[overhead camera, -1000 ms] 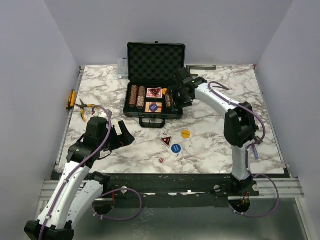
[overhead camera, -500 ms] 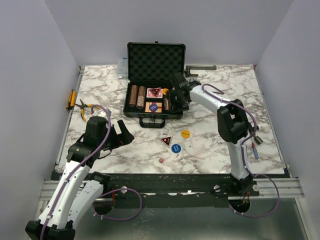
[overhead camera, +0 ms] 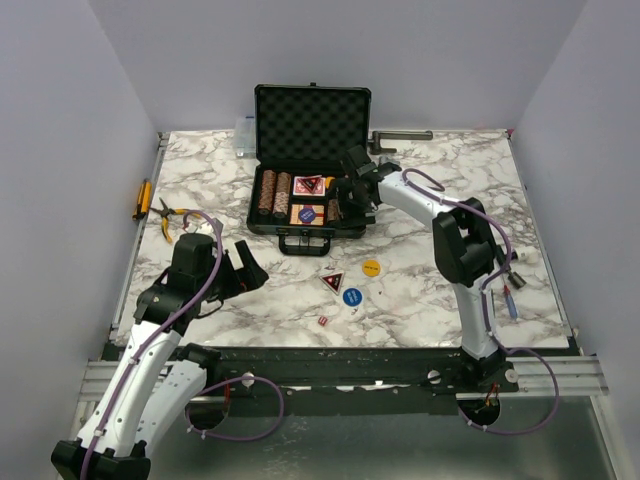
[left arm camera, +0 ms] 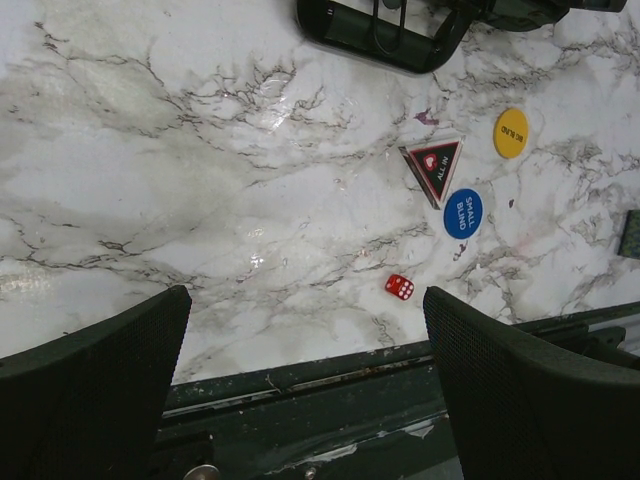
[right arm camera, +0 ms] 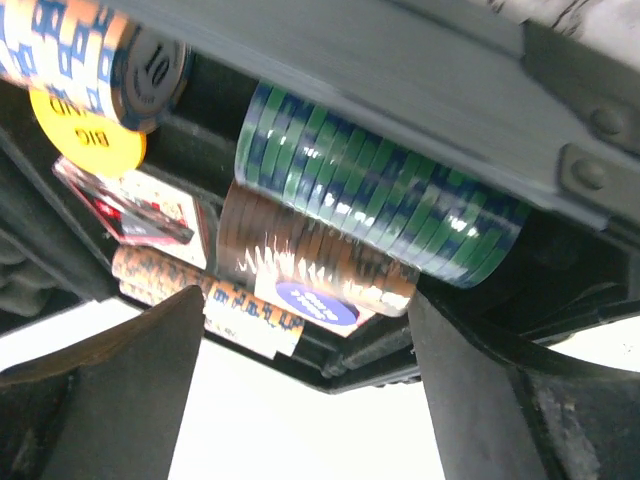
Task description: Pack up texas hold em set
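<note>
Briefcase (overhead camera: 312, 125) black, lid up, foam-lined; L tool (left arm camera: 305, 300) wide open, empty; R tool (right arm camera: 305, 305) parted astride brown chip stack (right arm camera: 300, 250).

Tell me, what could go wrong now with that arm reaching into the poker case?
1. The right tool stands open astride the brown chip stack, close beside the teal chip stack. Pulling away crookedly might tip chips out of their slot.
2. The red die lies near the front edge of the table. A clumsy grab by the open left tool could knock it off.
</note>
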Robot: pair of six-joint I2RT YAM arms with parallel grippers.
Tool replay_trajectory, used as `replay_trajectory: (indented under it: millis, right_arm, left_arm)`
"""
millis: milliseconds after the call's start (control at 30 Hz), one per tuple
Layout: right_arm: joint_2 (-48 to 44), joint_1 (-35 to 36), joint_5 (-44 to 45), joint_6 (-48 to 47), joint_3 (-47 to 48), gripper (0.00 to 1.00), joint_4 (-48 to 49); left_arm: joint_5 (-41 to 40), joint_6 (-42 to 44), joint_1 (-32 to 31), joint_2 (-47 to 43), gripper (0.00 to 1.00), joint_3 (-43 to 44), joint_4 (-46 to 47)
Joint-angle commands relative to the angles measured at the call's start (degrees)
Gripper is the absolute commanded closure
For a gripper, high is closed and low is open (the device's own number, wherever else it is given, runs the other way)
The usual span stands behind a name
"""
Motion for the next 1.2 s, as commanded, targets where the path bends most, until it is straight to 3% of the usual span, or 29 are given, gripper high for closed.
replay_trajectory:
  millis: [0,67,233,433,567,667,733,900,1000,1167]
  right_arm:
    - [-1.1,0.4,-2.0,1.2,-1.0,0.12,2.2]
    - [-1.9,0.4,-1.8,1.2,-1.5,0.00,2.1]
    - [-4.1,0.4,-2.0,0.0,-2.8,0.00,3.2]
    - [-6.9,0.2,-2.6,-6.9,-5.1,0.13,12.1]
    - [-6.9,0.2,0.9,-15.0,-1.8,0.14,8.1]
    - [-6.5,0.2,3.8,-19.9,-0.5,0.27,7.7]
    - [-5.0,-0.2,4.6,-24.9,2.0,0.43,7.8]
    - [3.6,-0.7,8.8,-38.6,17.4,0.73,-1.3]
    - [7.3,-0.6,11.8,-43.7,23.9,0.84,-5.0]
    - [9.7,-0.9,14.5,-49.8,25.6,0.90,-5.6]
  left_arm:
    - [0.8,0.1,0.5,-0.3,0.02,-0.8,1.1]
    - [0.9,0.1,0.5,-0.4,0.02,-0.8,1.1]
    - [0.9,0.1,0.6,-0.5,0.02,-0.8,1.1]
    - [1.2,0.2,0.8,-0.6,0.02,-0.9,1.3]
    - [1.2,0.3,1.0,-0.7,0.02,-0.9,1.3]
    - [1.2,0.3,1.0,-0.6,0.02,-1.0,1.3]
    - [1.3,0.3,1.1,-0.6,0.01,-1.0,1.3]
    - [1.4,0.4,1.1,-0.4,0.02,-1.0,1.4]
    - [1.5,0.3,1.1,-0.3,0.02,-1.0,1.4]
    - [1.5,0.3,1.1,-0.1,0.02,-1.0,1.4]
